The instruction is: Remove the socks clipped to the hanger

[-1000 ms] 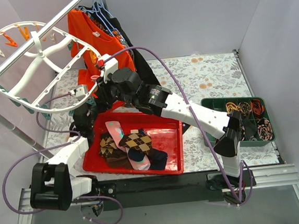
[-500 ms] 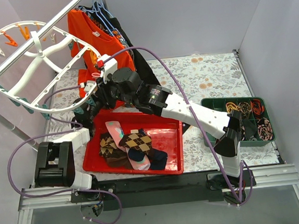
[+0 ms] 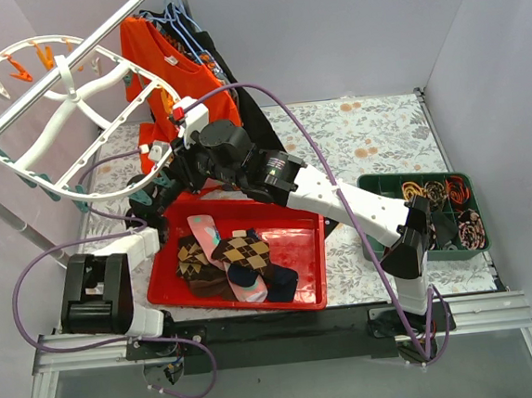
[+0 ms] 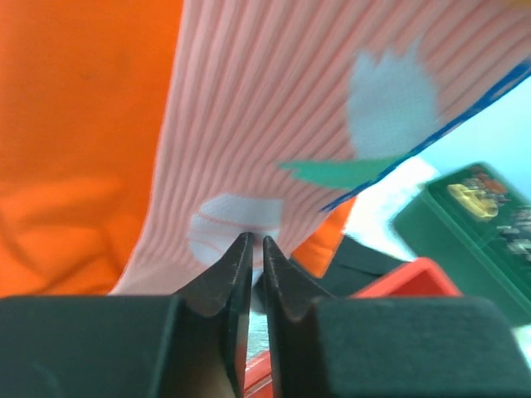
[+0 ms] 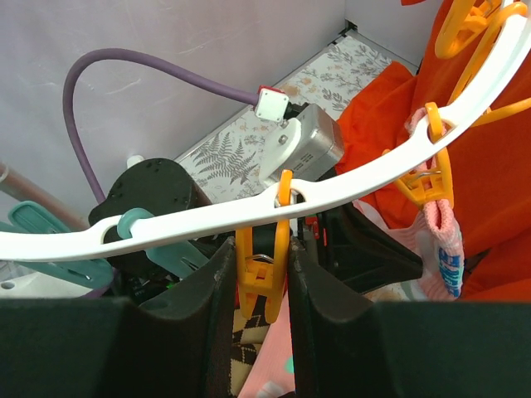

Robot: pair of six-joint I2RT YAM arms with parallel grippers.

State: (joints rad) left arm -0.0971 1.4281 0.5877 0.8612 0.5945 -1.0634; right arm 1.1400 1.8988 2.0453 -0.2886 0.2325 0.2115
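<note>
**A:** Where is the pink sock (image 4: 274,124)?
**B:** It is clipped to the white hanger (image 5: 357,186), in front of the orange shirt (image 4: 75,124).
**A:** And the left hand (image 4: 251,245)?
**B:** Nearly closed at the sock's bottom edge. I can't tell if it pinches it.
**A:** The right hand (image 5: 261,274)?
**B:** Narrow, squeezing an orange clip (image 5: 264,290) under the hanger. More socks (image 3: 238,257) lie in the red tray (image 3: 301,228) below the hanger.

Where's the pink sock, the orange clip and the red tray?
pink sock (image 4: 274,99): left wrist view, on its ribbed fabric.
orange clip (image 5: 264,274): right wrist view, on its lower body.
red tray (image 3: 299,238): top view, on its bare floor.
</note>
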